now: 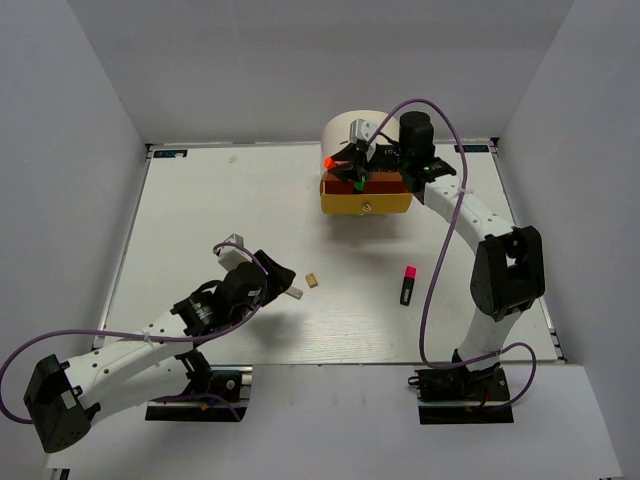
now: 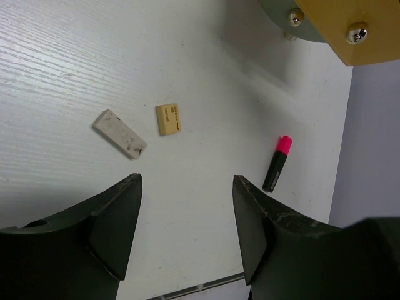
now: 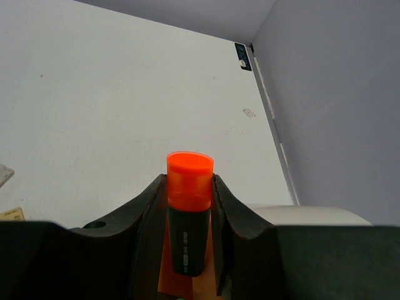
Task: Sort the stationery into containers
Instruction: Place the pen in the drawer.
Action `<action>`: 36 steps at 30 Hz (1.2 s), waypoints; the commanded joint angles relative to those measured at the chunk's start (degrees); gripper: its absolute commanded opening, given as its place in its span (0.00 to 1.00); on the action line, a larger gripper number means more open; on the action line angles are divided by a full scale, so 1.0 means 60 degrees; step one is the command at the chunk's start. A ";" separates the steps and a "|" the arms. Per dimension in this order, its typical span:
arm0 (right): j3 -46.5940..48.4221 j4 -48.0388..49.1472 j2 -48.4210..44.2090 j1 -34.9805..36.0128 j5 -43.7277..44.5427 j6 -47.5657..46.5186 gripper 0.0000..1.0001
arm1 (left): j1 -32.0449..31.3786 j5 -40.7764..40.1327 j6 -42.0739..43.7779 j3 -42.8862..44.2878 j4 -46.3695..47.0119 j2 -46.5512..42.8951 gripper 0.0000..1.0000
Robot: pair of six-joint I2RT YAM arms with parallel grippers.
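Highlighter (image 3: 187,247), orange-capped, tight in right gripper (image 3: 189,187) over orange drawer (image 1: 385,182); left gripper (image 2: 187,184) wide, empty, near grey eraser (image 2: 120,134), tan eraser (image 2: 168,119).

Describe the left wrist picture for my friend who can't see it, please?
The left gripper, open and empty, hangs over a white table. Just ahead lie a grey eraser and a tan eraser, close but apart. A pink-capped highlighter lies to the right, and a yellow drawer with a round knob peeks in at the top right.
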 commanded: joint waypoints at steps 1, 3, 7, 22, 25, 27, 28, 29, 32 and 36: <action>-0.0108 0.0371 0.0089 0.0032 0.0168 0.0027 0.05 | -0.0003 -0.0181 -0.0059 -0.0059 -0.0155 -0.0172 0.70; -0.0167 0.0342 0.0074 0.0032 0.0153 -0.0045 0.07 | -0.0003 -0.0181 -0.0059 -0.0059 -0.0155 -0.0172 0.70; -0.0401 0.0254 0.0016 0.0017 0.0124 -0.0163 0.12 | -0.0003 -0.0181 -0.0147 -0.0059 -0.0242 -0.0172 0.70; -0.1163 0.0210 -0.0803 -0.0012 -0.0183 -0.0413 0.72 | -0.0003 -0.0181 -0.0147 -0.0059 -0.0243 -0.0260 0.70; -0.1265 0.0399 -0.1038 -0.0012 -0.0432 -0.0179 0.72 | -0.0003 -0.0181 -0.0147 -0.0059 -0.0243 -0.0260 0.70; -0.1440 0.0633 -0.1433 0.0003 -0.0549 0.0084 0.69 | -0.0003 -0.0181 -0.0147 -0.0059 -0.0243 -0.0260 0.70; -0.1500 0.0780 -0.1623 -0.0012 -0.0550 0.0274 0.67 | -0.0003 -0.0181 -0.0147 -0.0059 -0.0243 -0.0260 0.70; -0.1515 0.0854 -0.1828 -0.0026 -0.0579 0.0334 0.63 | -0.0003 -0.0181 -0.0147 -0.0059 -0.0243 -0.0260 0.70; -0.1676 0.0709 -0.2196 -0.0012 -0.0521 0.0569 0.51 | -0.0003 -0.0181 -0.0147 -0.0059 -0.0155 -0.0260 0.70; -0.1793 -0.0067 -0.2547 -0.0085 0.0225 0.0628 0.12 | -0.0003 -0.0181 -0.0147 -0.0059 -0.0155 -0.0260 0.70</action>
